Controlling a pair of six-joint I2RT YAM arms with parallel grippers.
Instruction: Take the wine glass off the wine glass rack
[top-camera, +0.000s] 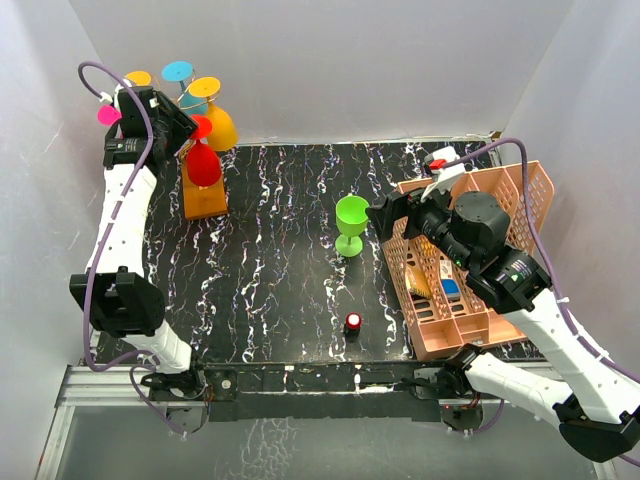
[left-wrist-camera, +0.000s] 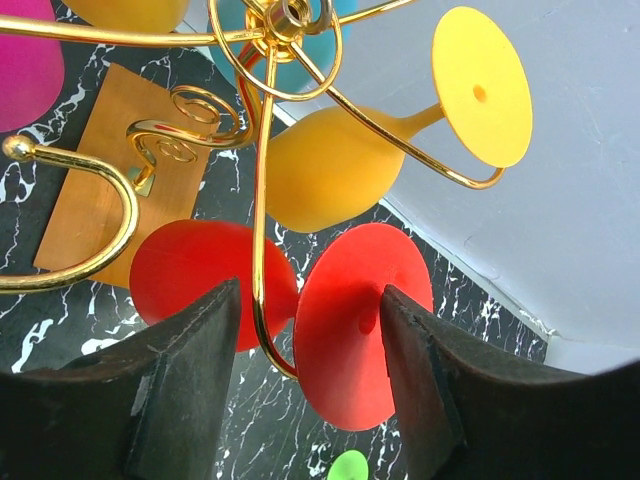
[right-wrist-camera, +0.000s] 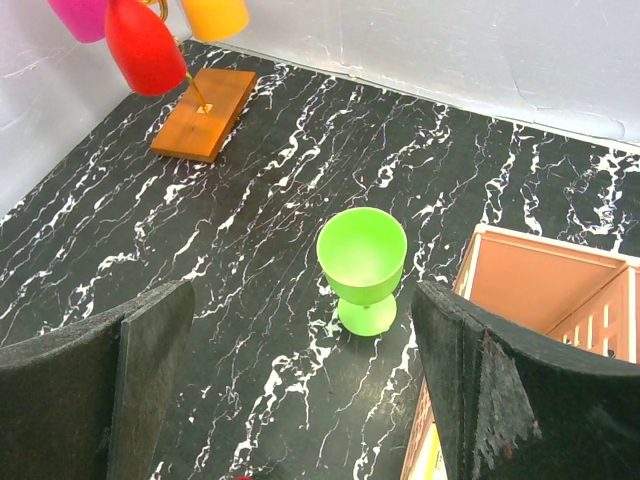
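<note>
The wine glass rack, a gold wire tree on an orange-brown block base, stands at the far left. Several coloured glasses hang upside down from it. A red wine glass hangs lowest; its bowl and round foot fill the left wrist view. My left gripper is open, one finger on each side of the red glass's foot and the wire arm holding it. My right gripper is open and empty above a green wine glass that stands upright on the table.
A yellow glass, a teal glass and a pink glass hang on the rack. A salmon-pink lattice basket lies at the right under my right arm. A small red-and-black object sits near the front. White walls close in left and back.
</note>
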